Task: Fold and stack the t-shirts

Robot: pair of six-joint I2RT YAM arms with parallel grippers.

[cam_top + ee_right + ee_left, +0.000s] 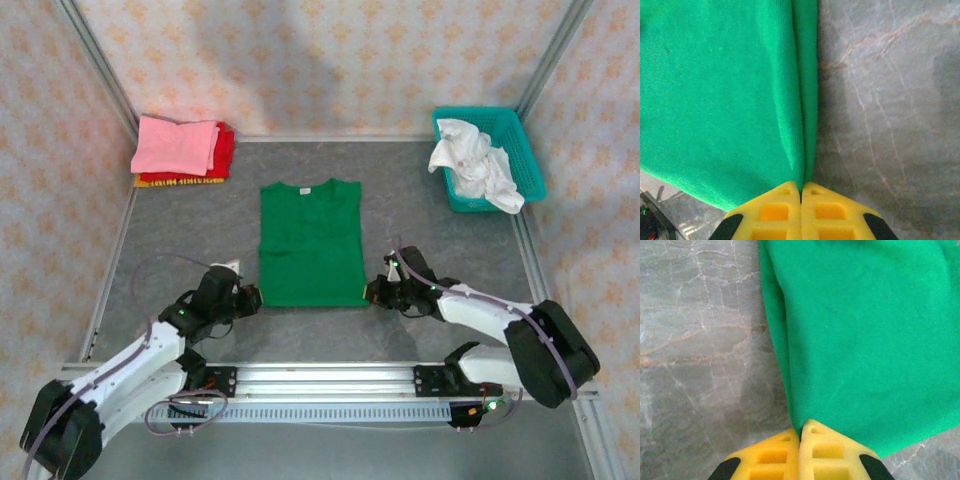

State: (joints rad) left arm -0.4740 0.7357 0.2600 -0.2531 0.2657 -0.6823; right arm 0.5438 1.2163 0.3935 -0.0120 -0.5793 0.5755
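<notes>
1. A grey marbled table (180, 230), patterned walls behind.
2. The green t-shirt (311, 243) lies flat at frame centre, sleeves folded in.
3. The left gripper (252, 297) and right gripper (372, 291) are clamped tight on its bottom corners.
4. Next, probably: carry the hem evenly up to the collar.

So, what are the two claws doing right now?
Left gripper: shut on a near corner of the green shirt.
Right gripper: shut on the other near corner.
</notes>
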